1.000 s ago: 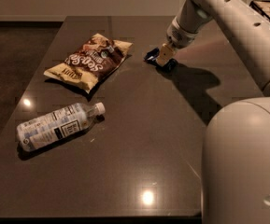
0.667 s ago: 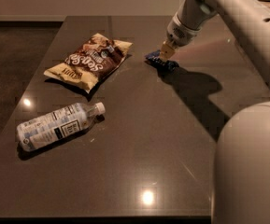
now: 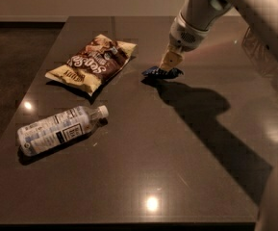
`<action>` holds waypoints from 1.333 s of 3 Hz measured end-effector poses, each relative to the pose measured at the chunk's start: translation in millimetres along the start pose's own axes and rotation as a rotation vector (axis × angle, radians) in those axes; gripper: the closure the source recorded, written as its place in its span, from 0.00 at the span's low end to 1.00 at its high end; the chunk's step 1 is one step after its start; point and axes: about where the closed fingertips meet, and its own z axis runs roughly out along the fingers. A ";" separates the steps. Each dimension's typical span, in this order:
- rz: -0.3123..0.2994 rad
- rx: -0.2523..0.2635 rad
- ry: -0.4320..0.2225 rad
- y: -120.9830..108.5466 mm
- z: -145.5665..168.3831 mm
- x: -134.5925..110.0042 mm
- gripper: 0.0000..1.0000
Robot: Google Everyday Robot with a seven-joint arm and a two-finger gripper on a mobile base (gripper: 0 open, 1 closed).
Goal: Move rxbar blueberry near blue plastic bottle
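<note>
The rxbar blueberry (image 3: 160,72), a small dark blue foil bar, is at the far middle of the dark table (image 3: 177,148). My gripper (image 3: 169,64) reaches down from the upper right and is shut on the bar's top edge. The bar is tilted and seems slightly off the surface, with its shadow just below. The blue plastic bottle (image 3: 56,130), clear with a white cap and a printed label, lies on its side at the near left, far from the bar.
A brown-and-yellow chip bag (image 3: 93,61) lies at the far left, left of the bar and behind the bottle. The arm's shadow runs across the right side of the table. The robot's white body fills the right edge.
The gripper has moved slightly left and toward the camera with the blue bar in it. The bottle and the chip bag have not moved.
</note>
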 end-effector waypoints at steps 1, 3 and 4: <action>-0.109 -0.054 -0.018 27.6 -3.4 1.6 1.00; -0.169 -0.087 -0.034 30.6 2.2 -5.3 1.00; -0.277 -0.135 -0.068 58.8 -1.2 -8.5 1.00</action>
